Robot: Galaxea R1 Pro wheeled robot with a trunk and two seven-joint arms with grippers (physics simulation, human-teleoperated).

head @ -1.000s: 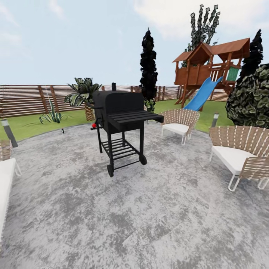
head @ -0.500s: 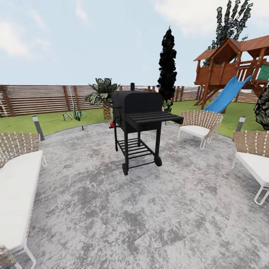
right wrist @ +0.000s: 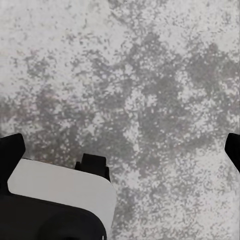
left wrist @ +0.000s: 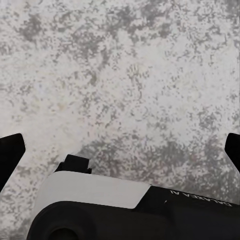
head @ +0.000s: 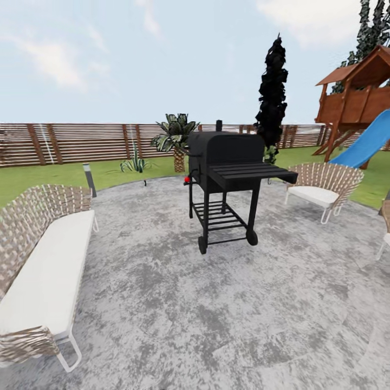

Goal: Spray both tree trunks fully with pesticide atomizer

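Note:
I am on a grey mottled patio in the garden (head: 49, 176), with lawn and a slatted brown fence beyond. A tiny dark object (head: 145, 183) stands at the patio's far edge; it is too small to tell whether it is the pesticide atomizer. A leafy tree canopy (head: 374, 30) rises behind the wooden play tower (head: 357, 97), which hides its trunk. My left gripper (left wrist: 120, 150) hangs open over the paving with nothing between its fingers. My right gripper (right wrist: 120, 150) is likewise open over bare paving.
A black wheeled grill (head: 227, 173) stands mid-patio ahead. A long wicker bench (head: 43, 265) runs along the left, and a wicker chair (head: 322, 187) sits at the right. A short palm (head: 176, 138), a dark cypress (head: 271, 92), a blue slide (head: 368, 141) and a path light (head: 89, 179) stand further off.
The camera has turned left, so the grill, cypress and play tower have slid right in the picture. The wicker bench has come into view at the left.

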